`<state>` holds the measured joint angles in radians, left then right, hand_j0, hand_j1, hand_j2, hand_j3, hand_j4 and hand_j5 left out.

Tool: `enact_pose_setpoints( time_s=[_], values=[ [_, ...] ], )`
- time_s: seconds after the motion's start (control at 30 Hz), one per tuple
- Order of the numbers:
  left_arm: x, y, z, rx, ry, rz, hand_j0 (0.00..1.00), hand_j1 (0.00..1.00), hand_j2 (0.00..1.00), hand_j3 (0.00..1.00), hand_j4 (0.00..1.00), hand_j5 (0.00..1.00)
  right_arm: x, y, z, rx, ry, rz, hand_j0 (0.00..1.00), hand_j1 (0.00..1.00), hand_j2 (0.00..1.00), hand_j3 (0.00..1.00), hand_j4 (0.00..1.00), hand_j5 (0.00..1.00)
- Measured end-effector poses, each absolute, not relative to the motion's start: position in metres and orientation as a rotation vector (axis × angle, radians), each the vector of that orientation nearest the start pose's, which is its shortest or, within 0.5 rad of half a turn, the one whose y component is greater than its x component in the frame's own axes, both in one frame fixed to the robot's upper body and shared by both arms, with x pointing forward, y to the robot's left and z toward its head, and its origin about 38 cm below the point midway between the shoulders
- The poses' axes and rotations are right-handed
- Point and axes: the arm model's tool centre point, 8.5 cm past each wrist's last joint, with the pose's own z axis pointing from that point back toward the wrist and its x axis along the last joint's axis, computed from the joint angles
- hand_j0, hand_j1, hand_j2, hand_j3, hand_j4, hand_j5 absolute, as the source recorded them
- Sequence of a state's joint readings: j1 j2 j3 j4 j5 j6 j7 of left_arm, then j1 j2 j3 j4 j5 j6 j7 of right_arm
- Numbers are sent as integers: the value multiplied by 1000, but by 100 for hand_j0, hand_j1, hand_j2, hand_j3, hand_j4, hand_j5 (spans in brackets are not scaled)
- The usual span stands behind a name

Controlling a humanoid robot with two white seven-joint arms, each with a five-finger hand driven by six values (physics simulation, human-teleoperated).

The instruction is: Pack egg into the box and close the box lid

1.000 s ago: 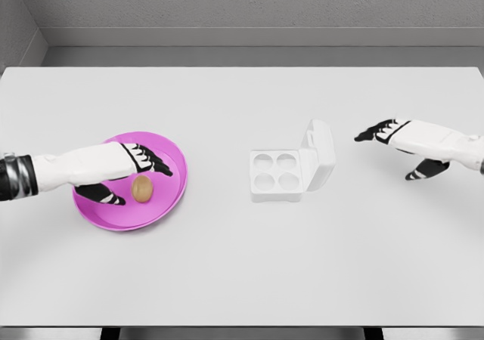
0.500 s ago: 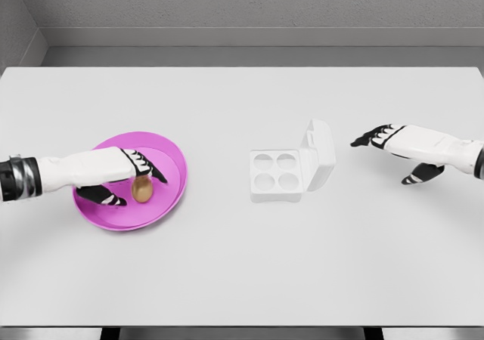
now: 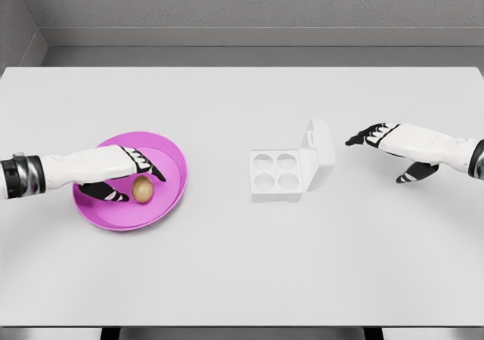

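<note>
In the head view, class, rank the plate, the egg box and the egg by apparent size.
1. Pink plate, clearly the widest.
2. Egg box with its raised lid.
3. Egg, by far the smallest.

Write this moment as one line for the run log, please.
brown egg: on round pink plate | left hand: open, around egg, not gripping | white four-cup egg box: empty, lid open | right hand: open, right of box

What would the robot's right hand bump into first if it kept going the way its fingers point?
Probably the open lid of the egg box; the right hand points left toward it, though its height is hard to judge.
</note>
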<state>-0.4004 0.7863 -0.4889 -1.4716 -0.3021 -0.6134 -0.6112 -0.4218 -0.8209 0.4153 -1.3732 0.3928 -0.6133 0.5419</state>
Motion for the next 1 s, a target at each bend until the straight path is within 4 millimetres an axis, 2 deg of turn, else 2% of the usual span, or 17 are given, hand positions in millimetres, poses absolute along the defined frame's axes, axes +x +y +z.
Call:
enact_pose_setpoints(
  time_s=[0.33,0.47,0.57,0.63,0.77,1.0],
  values=[
    [392,302,146,136,-1372,-1991,76,76,76,76,76,76,412,-363,168,-367,-1308,1915,100,100,100,100,100,100],
    [391,302,145,132,-1369,-1991,72,72,72,72,72,72,412,-363,168,-368,-1308,1916,100,100,100,100,100,100],
    [391,302,145,132,-1369,-1991,65,65,65,65,65,65,412,-363,168,-368,-1308,1916,100,100,100,100,100,100],
    [391,302,145,132,-1369,-1990,64,64,64,64,64,64,412,-363,168,-368,-1308,1916,100,100,100,100,100,100],
    [390,303,144,131,-1366,-1991,55,55,55,55,55,55,412,-364,169,-369,-1308,1916,100,100,100,100,100,100],
    [390,304,144,132,-1363,-1991,49,49,49,49,49,49,412,-364,169,-370,-1308,1916,100,100,100,100,100,100]
  ],
)
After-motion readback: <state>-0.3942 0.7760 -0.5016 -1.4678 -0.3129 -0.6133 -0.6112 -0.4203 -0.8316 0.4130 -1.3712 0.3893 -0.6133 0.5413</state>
